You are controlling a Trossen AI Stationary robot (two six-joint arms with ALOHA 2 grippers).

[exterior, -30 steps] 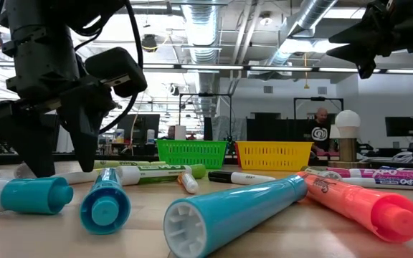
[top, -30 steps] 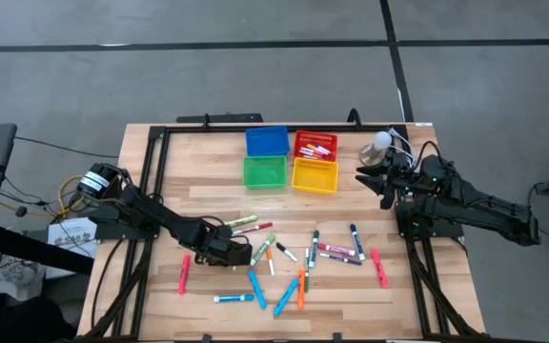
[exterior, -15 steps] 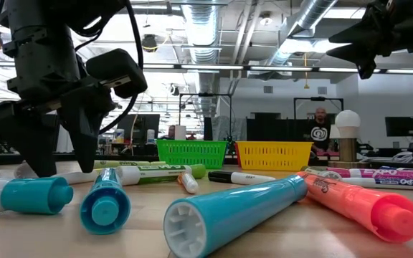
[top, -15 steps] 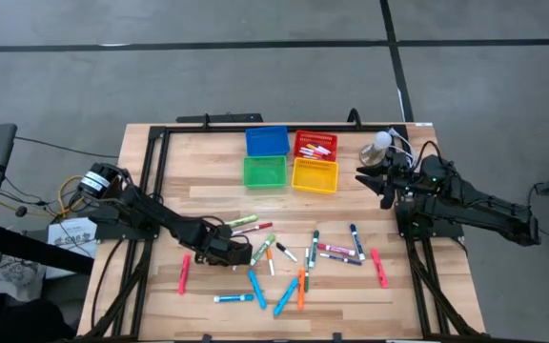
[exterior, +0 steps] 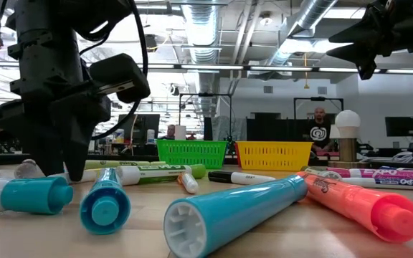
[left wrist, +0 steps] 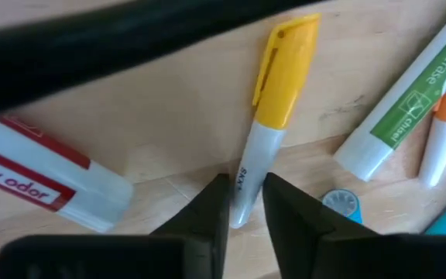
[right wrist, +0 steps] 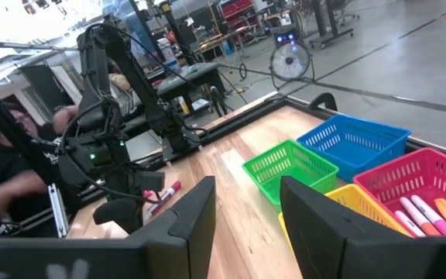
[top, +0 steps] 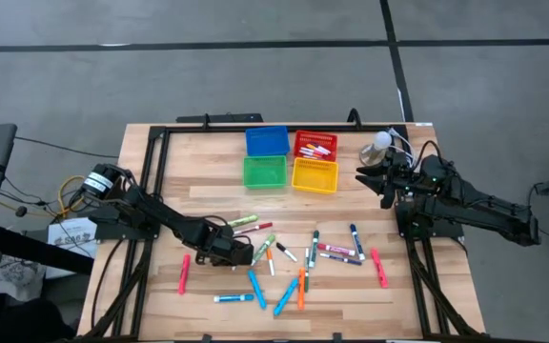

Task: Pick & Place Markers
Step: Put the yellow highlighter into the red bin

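The left gripper (left wrist: 242,203) sits low on the tabletop (top: 208,191), jaws closed on a yellow-capped marker (left wrist: 268,116). The right gripper (top: 362,174) hovers just beside the yellow bin (top: 315,175), jaws parted and empty.

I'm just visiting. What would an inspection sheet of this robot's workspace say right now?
Surface: wooden table, black frame.
Job's things: markers scattered; several in the red bin.
Clutter: blue, green and yellow bins beside it; small lamp.
Grippers: left gripper closed on the yellow-capped marker; right gripper open, raised near the bins.
Cables: bundle off the table's left edge.
Surroundings: person in the room behind.
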